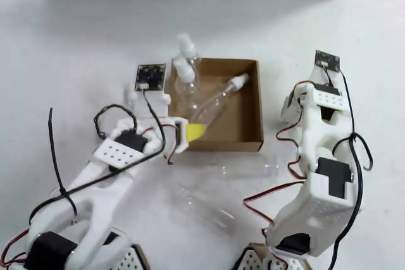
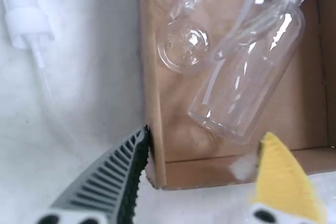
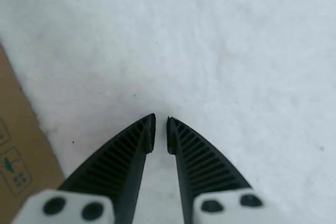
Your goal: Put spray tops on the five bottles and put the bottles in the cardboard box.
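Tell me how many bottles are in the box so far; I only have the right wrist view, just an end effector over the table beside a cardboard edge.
Observer: Three, all with spray tops: two bottles in the far left corner of the cardboard box, and one slanted bottle lying across it.
Reviewer: And the other two?
Observer: Both lie on the table without tops, a first bottle just in front of the box and a second bottle nearer the arms' bases.
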